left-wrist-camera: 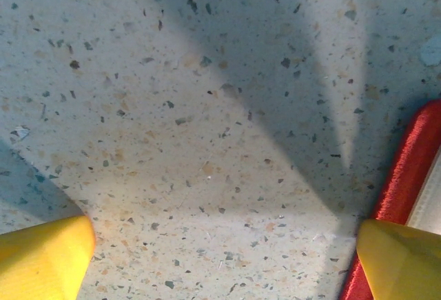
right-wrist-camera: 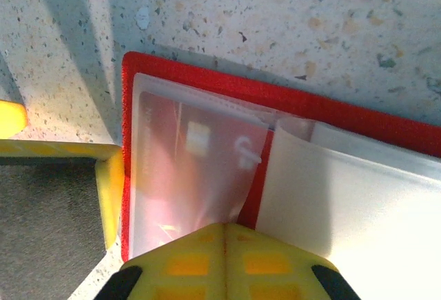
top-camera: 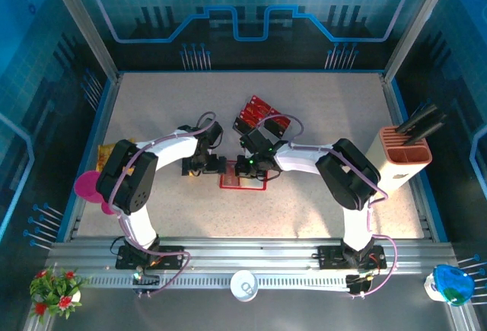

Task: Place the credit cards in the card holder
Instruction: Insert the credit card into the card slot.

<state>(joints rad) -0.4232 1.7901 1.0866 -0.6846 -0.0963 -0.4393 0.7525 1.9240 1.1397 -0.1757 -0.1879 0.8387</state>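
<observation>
View from above: a speckled bench (top-camera: 152, 118) with two robot arms reaching in to meet at its middle. The open red card holder (top-camera: 233, 182) lies flat there, under both sets of jaws. A loose pile of red credit cards (top-camera: 259, 112) sits just behind it, farther from the arm bases. At the right edge stands a salmon-pink box (top-camera: 405, 157) holding black items. At the left edge are a pink dish (top-camera: 90, 186) and a yellow packet (top-camera: 106, 151).

Left wrist view: the left gripper (left-wrist-camera: 220, 264) has its jaws spread wide and holds nothing. One yellow fingertip (left-wrist-camera: 400, 262) overlaps the holder's red edge; the other is over bare bench.

Right wrist view: the right gripper (right-wrist-camera: 224, 245) has its jaws pressed together, low over the holder's clear pockets. Whether they pinch the plastic cannot be told. One red card (right-wrist-camera: 186, 169) lies inside the left pocket, seen through the cloudy sleeve.
</observation>
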